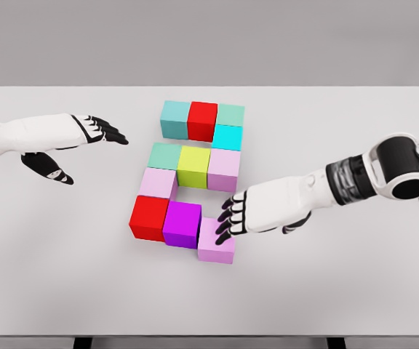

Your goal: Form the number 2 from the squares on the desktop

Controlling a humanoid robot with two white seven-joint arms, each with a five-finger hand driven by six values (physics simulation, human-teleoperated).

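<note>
Near the bench's (64, 276) left edge, the left hand (86, 131) hovers, fingers spread, empty. At mid-bench the coloured squares (191, 171) form a 2. The right hand (242, 214), fingers spread, touches the lilac square (213, 251).

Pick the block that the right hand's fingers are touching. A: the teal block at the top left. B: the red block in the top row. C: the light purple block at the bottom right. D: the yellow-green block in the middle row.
C: the right hand rests its fingers on the light purple block at the bottom right end of the figure.
</note>
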